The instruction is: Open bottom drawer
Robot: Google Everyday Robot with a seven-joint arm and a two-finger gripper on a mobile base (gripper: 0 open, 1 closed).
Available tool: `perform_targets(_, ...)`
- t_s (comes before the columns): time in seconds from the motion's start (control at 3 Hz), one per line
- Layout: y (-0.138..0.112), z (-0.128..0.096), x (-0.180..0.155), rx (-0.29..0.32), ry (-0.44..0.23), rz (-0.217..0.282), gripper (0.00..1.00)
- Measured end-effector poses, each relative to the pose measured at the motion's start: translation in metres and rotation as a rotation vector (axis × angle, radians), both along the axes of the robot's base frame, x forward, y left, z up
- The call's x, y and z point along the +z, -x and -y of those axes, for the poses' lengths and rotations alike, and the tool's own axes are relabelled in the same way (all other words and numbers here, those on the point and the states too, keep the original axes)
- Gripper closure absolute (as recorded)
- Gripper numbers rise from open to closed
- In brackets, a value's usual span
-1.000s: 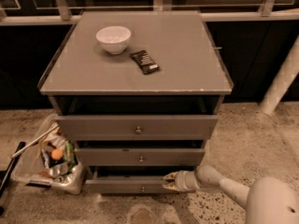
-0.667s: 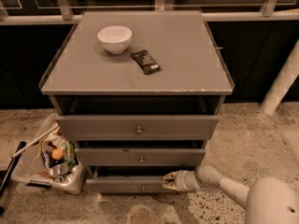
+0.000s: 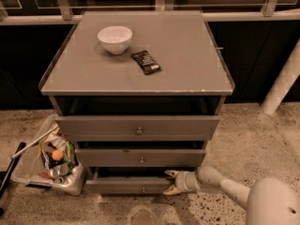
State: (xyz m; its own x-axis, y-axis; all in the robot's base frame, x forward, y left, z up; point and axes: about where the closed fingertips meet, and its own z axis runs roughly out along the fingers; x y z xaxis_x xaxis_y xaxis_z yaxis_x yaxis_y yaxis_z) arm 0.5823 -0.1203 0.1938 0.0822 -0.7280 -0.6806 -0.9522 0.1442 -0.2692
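Observation:
The grey cabinet has three drawer fronts stacked under its top. The bottom drawer (image 3: 126,185) is the lowest and narrowest front, pulled out a little with a dark gap above it. Its knob is visible near the middle. My gripper (image 3: 169,182) comes in from the lower right on a white arm (image 3: 220,184). Its two fingers are spread, one above and one below the drawer's right end. The middle drawer (image 3: 140,157) and the top drawer (image 3: 138,127) stand slightly out too, each with a small round knob.
A white bowl (image 3: 115,38) and a dark snack bar (image 3: 146,62) lie on the cabinet top (image 3: 187,55). A clear bin of trash (image 3: 49,161) stands on the floor at the left, close to the drawers. A white pole (image 3: 283,81) rises at the right.
The view is the same. The gripper stays at the bottom drawer's right end, with no clear movement of the drawer.

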Motion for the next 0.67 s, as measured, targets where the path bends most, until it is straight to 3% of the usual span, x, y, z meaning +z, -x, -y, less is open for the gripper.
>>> perform_targets(0.33,0.0,0.0,0.0,0.0,0.0,0.0,0.0)
perform_targets(0.67,0.01,0.002,-0.025,-0.013,0.029,-0.041,0.0)
